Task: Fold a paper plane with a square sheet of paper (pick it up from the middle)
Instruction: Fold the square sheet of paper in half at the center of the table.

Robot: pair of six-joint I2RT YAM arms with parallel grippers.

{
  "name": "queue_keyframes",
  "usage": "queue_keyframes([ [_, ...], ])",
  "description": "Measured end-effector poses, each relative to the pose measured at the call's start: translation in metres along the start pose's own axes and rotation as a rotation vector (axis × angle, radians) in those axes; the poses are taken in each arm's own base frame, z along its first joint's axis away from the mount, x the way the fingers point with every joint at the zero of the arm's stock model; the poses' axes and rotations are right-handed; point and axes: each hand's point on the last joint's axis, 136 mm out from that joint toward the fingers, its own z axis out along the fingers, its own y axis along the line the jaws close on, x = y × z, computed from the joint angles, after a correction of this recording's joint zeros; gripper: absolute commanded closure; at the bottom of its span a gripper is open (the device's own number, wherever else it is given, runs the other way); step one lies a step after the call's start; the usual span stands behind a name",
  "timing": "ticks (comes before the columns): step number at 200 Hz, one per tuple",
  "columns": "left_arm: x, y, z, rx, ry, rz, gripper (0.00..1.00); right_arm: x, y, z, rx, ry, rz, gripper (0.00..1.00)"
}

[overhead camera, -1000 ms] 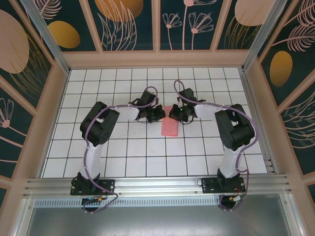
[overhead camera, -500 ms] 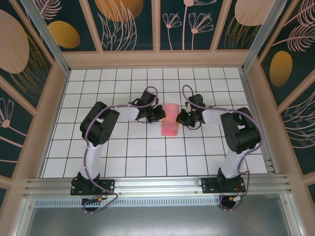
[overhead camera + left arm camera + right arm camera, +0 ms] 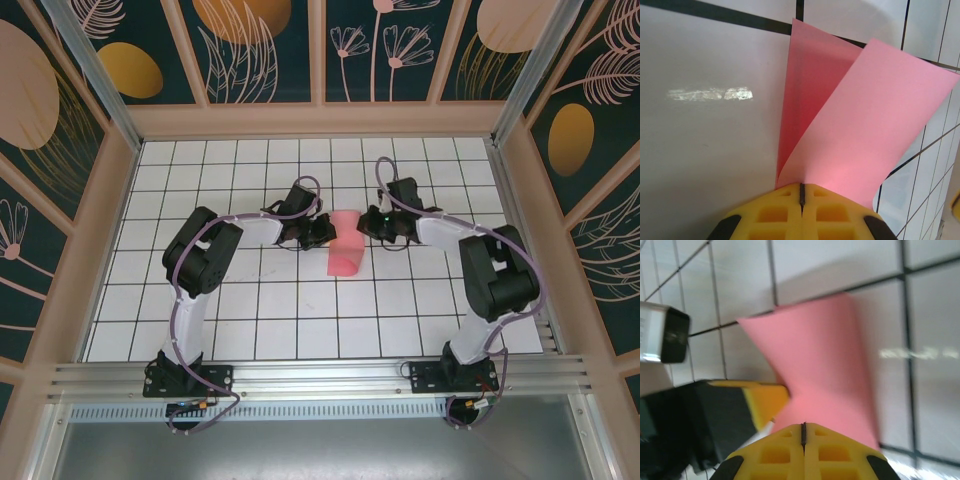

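The square sheet of paper (image 3: 345,252) is pink and bent over on itself into a loose curl on the white grid floor. My left gripper (image 3: 325,232) is shut on its left edge; in the left wrist view two pink layers (image 3: 865,125) fan out from the closed yellow jaws (image 3: 801,189). My right gripper (image 3: 368,225) is shut but empty, just above the sheet's right edge. In the right wrist view the pink sheet (image 3: 815,355) spreads beyond its jaw tip (image 3: 803,429), with a left gripper's finger (image 3: 767,397) close by. The paper plane is out of view.
The white tiled floor (image 3: 270,320) is boxed in by wooden walls (image 3: 320,120) on three sides. An aluminium rail (image 3: 320,375) carrying both arm bases runs along the near edge.
My right gripper has swung right and then toward the back. The sheet is still a bulging curl. The left gripper has stayed put.
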Motion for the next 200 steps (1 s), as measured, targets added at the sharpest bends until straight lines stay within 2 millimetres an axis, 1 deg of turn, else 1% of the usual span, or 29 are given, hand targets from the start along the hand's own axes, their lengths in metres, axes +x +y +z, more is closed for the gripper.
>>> queue_keyframes([
  [12, 0.000, 0.000, 0.000, 0.000, 0.000, 0.000, 1.00, -0.002, 0.004, 0.011, -0.007, 0.010, -0.013, 0.99],
  [21, 0.000, 0.000, 0.000, 0.000, 0.000, 0.000, 1.00, -0.002, 0.002, 0.020, -0.003, 0.022, -0.013, 0.99],
  [37, 0.000, 0.000, 0.000, 0.000, 0.000, 0.000, 1.00, 0.004, -0.010, 0.033, 0.020, 0.050, -0.003, 1.00],
  [53, 0.000, 0.000, 0.000, 0.000, 0.000, 0.000, 1.00, 0.008, -0.023, 0.039, 0.044, 0.067, 0.015, 1.00],
  [67, 0.000, 0.000, 0.000, -0.001, 0.000, 0.000, 1.00, 0.009, -0.033, 0.039, 0.052, 0.068, 0.033, 1.00],
  [94, 0.001, 0.001, 0.000, 0.001, -0.001, 0.000, 1.00, 0.003, -0.046, 0.030, 0.038, 0.042, 0.060, 1.00],
  [120, 0.000, 0.001, 0.000, 0.002, -0.002, 0.001, 1.00, -0.011, -0.064, 0.016, 0.078, -0.007, 0.093, 1.00],
  [133, 0.000, 0.001, 0.000, 0.002, -0.002, 0.001, 1.00, -0.016, -0.067, 0.012, 0.089, -0.024, 0.098, 1.00],
  [141, 0.000, 0.000, 0.000, 0.003, -0.003, 0.001, 1.00, -0.017, -0.063, 0.012, 0.089, -0.028, 0.092, 1.00],
  [151, 0.000, 0.000, 0.000, 0.003, -0.003, 0.001, 1.00, -0.018, -0.054, 0.013, 0.079, -0.030, 0.072, 1.00],
  [188, 0.000, 0.001, 0.000, 0.002, -0.002, 0.001, 1.00, -0.021, -0.003, 0.025, 0.002, -0.023, -0.023, 1.00],
  [200, 0.000, 0.001, 0.000, 0.002, -0.002, 0.001, 1.00, -0.023, 0.001, 0.030, -0.009, -0.018, -0.032, 1.00],
])
